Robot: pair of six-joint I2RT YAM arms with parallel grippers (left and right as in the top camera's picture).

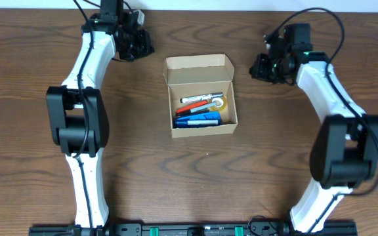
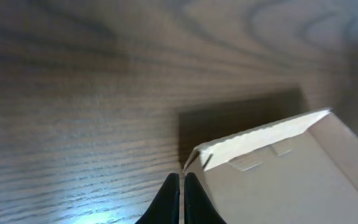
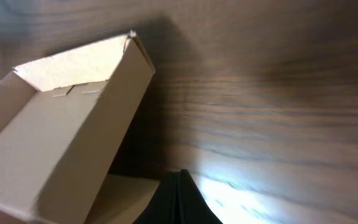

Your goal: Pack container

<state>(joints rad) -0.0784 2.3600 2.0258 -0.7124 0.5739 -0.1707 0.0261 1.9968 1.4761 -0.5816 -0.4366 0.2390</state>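
The container [image 1: 201,128] is a tan cardboard box in the middle of the table, its flap lid [image 1: 199,69] standing open at the far side. Inside lie several markers: a black and white one [image 1: 201,99], an orange one [image 1: 188,112] and a blue one [image 1: 199,120]. My left gripper [image 1: 143,47] is shut and empty, left of the lid; in the left wrist view its tips [image 2: 182,177] sit by the lid's corner [image 2: 272,180]. My right gripper [image 1: 260,67] is shut and empty, right of the box; the right wrist view shows its tips [image 3: 179,174] beside the lid [image 3: 61,130].
The dark wooden table [image 1: 195,177] stretches around the box. The two white arms [image 1: 77,111] [image 1: 336,118] run down each side toward the near edge.
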